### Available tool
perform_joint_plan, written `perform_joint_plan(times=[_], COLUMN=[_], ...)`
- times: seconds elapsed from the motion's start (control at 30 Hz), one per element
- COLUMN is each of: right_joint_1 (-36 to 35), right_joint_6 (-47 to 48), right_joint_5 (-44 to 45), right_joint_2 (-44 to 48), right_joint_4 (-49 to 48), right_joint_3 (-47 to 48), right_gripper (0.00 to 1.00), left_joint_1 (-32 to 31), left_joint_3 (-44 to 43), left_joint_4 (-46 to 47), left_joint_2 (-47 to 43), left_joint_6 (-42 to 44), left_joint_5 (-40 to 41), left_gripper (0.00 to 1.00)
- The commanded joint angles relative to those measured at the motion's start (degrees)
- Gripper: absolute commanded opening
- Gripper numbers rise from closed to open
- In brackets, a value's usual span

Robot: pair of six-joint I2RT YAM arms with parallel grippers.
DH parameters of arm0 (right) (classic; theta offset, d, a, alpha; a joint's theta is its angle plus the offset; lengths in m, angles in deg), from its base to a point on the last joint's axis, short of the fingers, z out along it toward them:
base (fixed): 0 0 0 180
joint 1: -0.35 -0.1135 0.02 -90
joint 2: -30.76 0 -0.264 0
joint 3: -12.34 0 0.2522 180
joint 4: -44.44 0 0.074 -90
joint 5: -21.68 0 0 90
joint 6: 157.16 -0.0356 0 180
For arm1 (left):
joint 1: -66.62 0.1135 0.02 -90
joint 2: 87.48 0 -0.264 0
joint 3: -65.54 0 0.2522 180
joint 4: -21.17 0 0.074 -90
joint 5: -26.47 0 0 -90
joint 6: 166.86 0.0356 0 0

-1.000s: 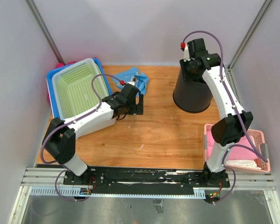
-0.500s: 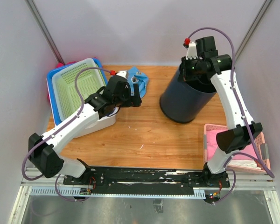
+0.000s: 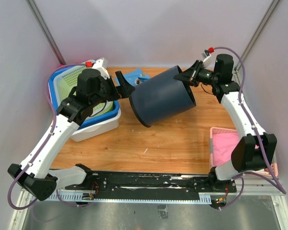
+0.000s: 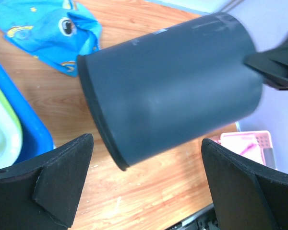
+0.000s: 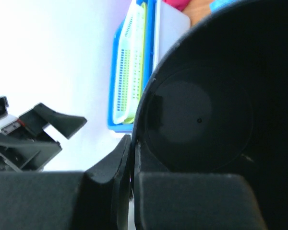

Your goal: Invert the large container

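Observation:
The large container [image 3: 161, 98] is a dark, tapered bucket, held off the wooden table [image 3: 173, 143] and lying roughly on its side. Its mouth faces right and its closed base points left and toward me. My right gripper [image 3: 188, 76] is shut on the mouth's rim. The right wrist view looks into the container [image 5: 201, 115], with the gripper [image 5: 133, 148] pinching the rim wall. My left gripper [image 3: 125, 85] is open just left of the base, not touching. In the left wrist view the container [image 4: 173, 81] fills the space beyond the gripper [image 4: 146, 143].
A green perforated basket [image 3: 72, 86] sits in a blue tray [image 3: 113, 112] on a white bin at the back left. A blue printed cloth [image 3: 137, 76] lies behind the container's base. A pink basket [image 3: 230, 148] stands at the front right.
My right gripper closed on the rim, lifted the container from standing and tipped it onto its side, carrying it left. My left arm rose and swung toward its base, staying open.

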Motion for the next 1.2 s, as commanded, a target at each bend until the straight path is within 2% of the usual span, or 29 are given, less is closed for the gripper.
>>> perform_joint_plan(times=[0.0,0.23,0.33,0.5,0.6,0.8,0.97,1.17], right_joint_1=[2.88,8.08,10.31,12.80,13.38,14.36,14.72,14.83], right_joint_6=[-12.14,-10.28,-2.88,9.40,15.30,20.36,22.05,23.85], right_joint_5=[-6.64,-9.41,-9.77,-8.34,-6.32,-5.17,-5.70,-5.80], right_joint_2=[2.78,3.91,3.99,4.23,4.48,4.48,4.22,4.35], right_joint_4=[-22.21,-21.88,-12.43,3.19,9.44,15.42,17.13,19.14], right_joint_3=[-5.98,-14.95,-15.45,-15.13,-14.72,-15.33,-16.34,-16.63], right_gripper=[0.00,0.00,0.02,0.25,0.39,0.55,0.57,0.58], left_joint_1=[0.45,0.49,0.50,0.90,1.30,1.91,1.99,2.07], left_joint_3=[0.06,7.89,10.02,8.42,11.02,14.33,14.33,14.91], left_joint_4=[3.13,9.35,10.59,5.80,9.49,15.73,17.94,24.08], left_joint_2=[-1.05,-4.27,-5.81,-2.68,-1.46,3.61,8.10,13.16], left_joint_6=[0.53,1.21,1.59,2.67,2.40,3.40,6.17,7.20], left_joint_5=[-6.88,-6.59,-6.25,-9.39,-14.72,-24.23,-24.84,-29.29], left_gripper=[0.99,0.99,0.99,0.99,0.99,0.99,0.99,0.98])
